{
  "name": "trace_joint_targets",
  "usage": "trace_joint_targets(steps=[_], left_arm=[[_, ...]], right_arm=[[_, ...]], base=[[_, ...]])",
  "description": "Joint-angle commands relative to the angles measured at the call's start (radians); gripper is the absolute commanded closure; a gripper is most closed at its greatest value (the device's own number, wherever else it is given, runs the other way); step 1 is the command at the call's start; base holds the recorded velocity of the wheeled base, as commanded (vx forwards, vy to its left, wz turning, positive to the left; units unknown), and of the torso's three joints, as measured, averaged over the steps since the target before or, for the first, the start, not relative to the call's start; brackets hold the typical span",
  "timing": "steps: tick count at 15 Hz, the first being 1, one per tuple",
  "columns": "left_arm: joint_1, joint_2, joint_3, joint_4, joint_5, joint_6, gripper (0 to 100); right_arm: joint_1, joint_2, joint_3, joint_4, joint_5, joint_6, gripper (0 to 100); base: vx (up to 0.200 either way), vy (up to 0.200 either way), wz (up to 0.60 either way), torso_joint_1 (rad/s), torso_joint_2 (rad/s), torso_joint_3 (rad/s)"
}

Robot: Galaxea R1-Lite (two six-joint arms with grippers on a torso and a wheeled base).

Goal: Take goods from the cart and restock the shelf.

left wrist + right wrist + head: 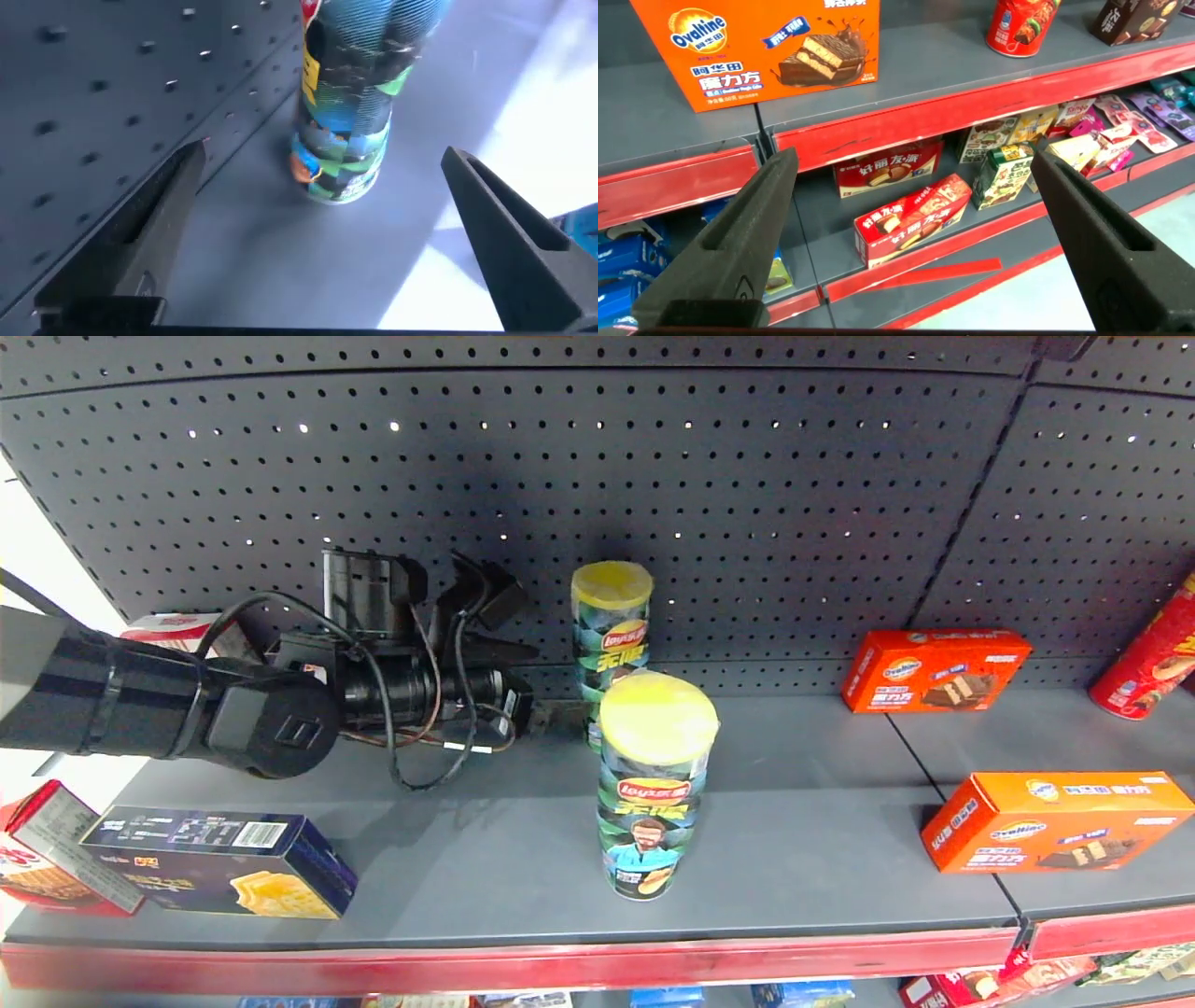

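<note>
Left gripper (324,159), jaws spread wide, faces the rear yellow-lidded, green-and-blue chip can (611,639) standing upright

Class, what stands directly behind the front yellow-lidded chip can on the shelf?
A second yellow-lidded can, upright near the pegboard. From the head view, the front can hides its lower part.

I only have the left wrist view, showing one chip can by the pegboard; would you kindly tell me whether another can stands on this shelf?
Observer: Yes, a second can stands in front of that rear can, nearer the front edge of the shelf.
Operator: Thank you. How does the other arm's gripper stand?
Observer: The right gripper is open and empty, facing the lower shelves stocked with boxes.
</note>
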Motion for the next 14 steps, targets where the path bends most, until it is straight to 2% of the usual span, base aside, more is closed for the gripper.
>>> trace_joint_targets(steps=[1,7,14], left_arm=[[0.0,-0.027,0.0,-0.002,0.025,-0.001,0],[-0.003,0.019,-0.075,-0.002,0.142,-0.011,0],[-0.001,0.031,-0.084,-0.007,0.18,-0.011,0]], right_arm=[[0.0,0.001,0.0,0.0,0.0,-0.001,0],[0.0,0.001,0.0,0.0,0.0,0.001,0],[0.0,0.001,0.0,0.0,0.0,0.001,0]], base=[[0.0,0.0,0.0,0.0,0.0,0.0],[0.0,0.0,0.0,0.0,0.0,0.0],[0.0,0.0,0.0,0.0,0.0,0.0]])
